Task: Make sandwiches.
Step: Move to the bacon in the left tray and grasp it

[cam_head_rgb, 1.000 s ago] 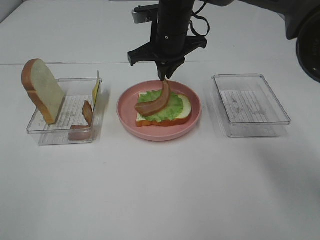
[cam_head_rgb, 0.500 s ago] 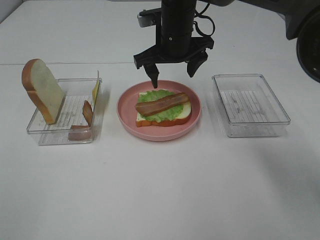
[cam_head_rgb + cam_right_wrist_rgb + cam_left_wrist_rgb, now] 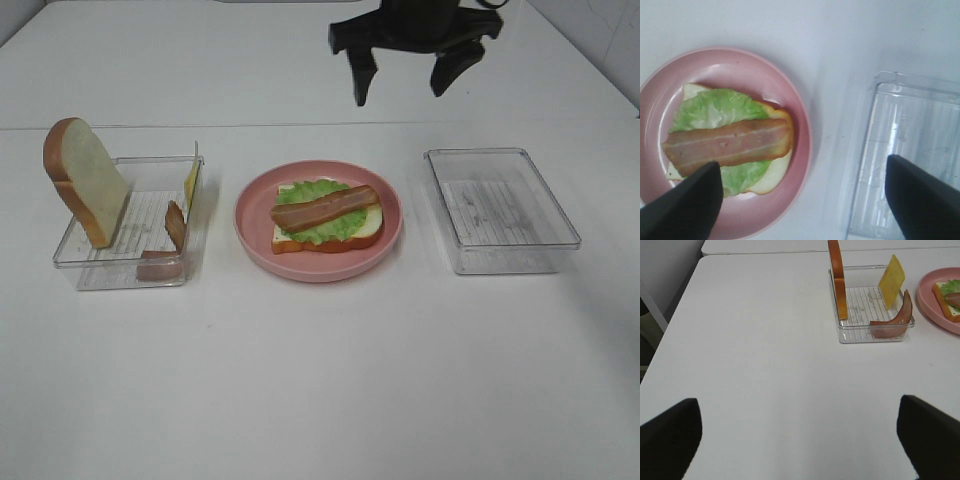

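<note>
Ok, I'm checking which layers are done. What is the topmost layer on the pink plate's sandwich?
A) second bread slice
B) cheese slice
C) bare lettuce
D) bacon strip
D: a bacon strip lies flat across the lettuce, while the cheese slice and spare bread slice stand in the left tray.

This looks like a robotics lab or test bench rather than a home kitchen. A plain white table, built from sections that meet along a visible seam, carries a staged row of things. A clear plastic tray with a bread slice stood on edge, a round pink plate and a second clear tray are set out side by side, and a black robot claw hangs over the far side of the table.
</note>
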You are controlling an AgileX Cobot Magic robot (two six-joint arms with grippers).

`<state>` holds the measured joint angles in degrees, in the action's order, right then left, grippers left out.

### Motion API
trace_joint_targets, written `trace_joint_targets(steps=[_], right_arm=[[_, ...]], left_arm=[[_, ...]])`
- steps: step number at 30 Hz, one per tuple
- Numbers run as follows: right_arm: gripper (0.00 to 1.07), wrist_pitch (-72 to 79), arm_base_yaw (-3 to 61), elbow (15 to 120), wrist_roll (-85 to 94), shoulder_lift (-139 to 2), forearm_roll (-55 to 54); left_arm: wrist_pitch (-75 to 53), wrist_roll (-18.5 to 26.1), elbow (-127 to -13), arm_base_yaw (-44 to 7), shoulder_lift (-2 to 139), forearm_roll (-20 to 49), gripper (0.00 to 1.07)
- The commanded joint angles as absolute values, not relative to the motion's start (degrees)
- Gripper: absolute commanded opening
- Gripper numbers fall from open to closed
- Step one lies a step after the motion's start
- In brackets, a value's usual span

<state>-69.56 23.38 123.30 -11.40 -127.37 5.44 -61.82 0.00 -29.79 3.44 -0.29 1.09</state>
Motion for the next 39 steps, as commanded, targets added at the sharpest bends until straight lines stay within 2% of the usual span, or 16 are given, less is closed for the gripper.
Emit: trace_joint_targets(steps=[1, 5, 9, 11, 14, 16, 17, 19, 21, 22, 25, 27, 28, 30, 39], right_arm=[[0.86, -76.15, 19.60, 123.42, -10.31, -125.48, 3.44], [0.84, -76.15, 11.86, 121.58, -9.85, -123.01, 3.44], [0.81, -76.15, 7.79, 117.80, -7.62, -120.78, 3.61], [0.79, -76.15, 3.50, 109.09, -7.45, -115.91, 3.27], [0.79, -76.15, 2.92, 106.05, -7.45, -113.85, 3.27], [0.79, -74.20, 2.52, 93.97, -7.51, -104.05, 3.90], [0.79, -74.20, 2.52, 93.97, -7.51, -104.05, 3.90], [0.79, -71.96, 2.64, 83.19, -7.68, -95.05, 2.23], [0.79, -71.22, 2.64, 79.53, -7.68, -91.50, 1.55], [0.79, -69.73, 2.64, 72.99, -7.68, -84.11, 1.03], [0.79, -69.16, 2.64, 69.50, -7.68, -80.33, 0.86], [0.79, -67.61, 2.64, 60.56, -7.68, -70.30, 0.86], [0.79, -67.61, 2.64, 60.56, -7.68, -70.30, 0.86], [0.79, -65.60, 2.64, 51.39, -7.91, -55.46, 0.86], [0.79, -65.20, 2.64, 38.79, -7.96, -30.48, 1.60]], left_arm=[[-61.59, -0.46, -29.62, 3.32, -1.15, 1.09, 0.98], [-61.59, -0.46, -29.62, 3.32, -1.15, 1.09, 0.98], [-61.59, -0.46, -29.62, 3.32, -1.15, 1.09, 0.98], [-61.59, -0.46, -29.62, 3.32, -1.15, 1.09, 0.98], [-61.59, -0.46, -29.62, 3.32, -1.15, 1.09, 0.98], [-61.59, -0.46, -29.62, 3.32, -1.15, 1.09, 0.98], [-61.59, -0.46, -29.62, 3.32, -1.15, 1.09, 0.98], [-61.59, -0.46, -29.62, 3.32, -1.15, 1.09, 0.98], [-61.59, -0.46, -29.62, 3.32, -1.15, 1.09, 0.98], [-61.59, -0.46, -29.62, 3.32, -1.15, 1.09, 0.98], [-61.59, -0.46, -29.62, 3.32, -1.15, 1.09, 0.98], [-61.59, -0.46, -29.62, 3.32, -1.15, 1.09, 0.98], [-61.59, -0.46, -29.62, 3.32, -1.15, 1.09, 0.98], [-61.59, -0.46, -29.62, 3.32, -1.15, 1.09, 0.98], [-61.59, -0.46, -29.62, 3.32, -1.09, 0.86, 0.98]])
